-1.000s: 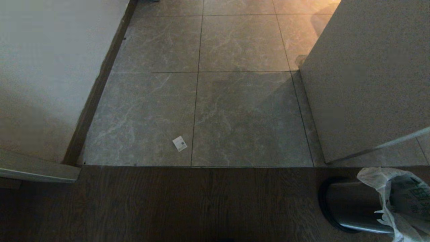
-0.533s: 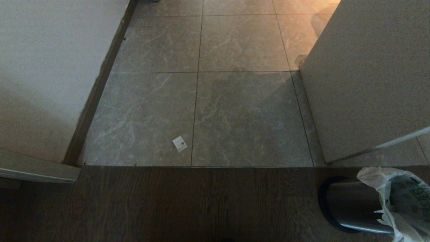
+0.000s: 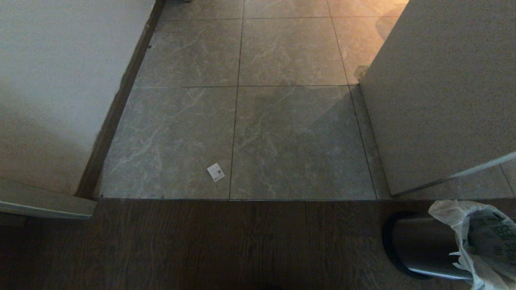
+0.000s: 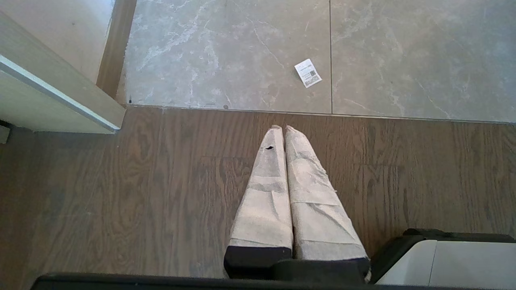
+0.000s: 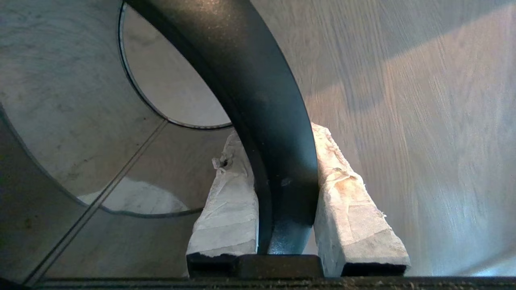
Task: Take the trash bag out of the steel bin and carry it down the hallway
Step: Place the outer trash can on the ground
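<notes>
The right pincer [image 5: 282,161] is clamped on the black rim of the steel bin [image 5: 258,121], one padded finger inside and one outside. In the head view the steel bin [image 3: 423,245] stands upright on the dark wood-plank floor [image 3: 201,245], near its right edge, with the crinkly white trash bag [image 3: 479,237] spilling from its mouth. Ahead, the glossy marble-look hallway [image 3: 282,121] runs open between the white walls [image 3: 52,88], bare but for a small paper tag [image 3: 215,172]. The left pincer [image 4: 284,131] hangs over the planks, its fingers pressed together.
</notes>
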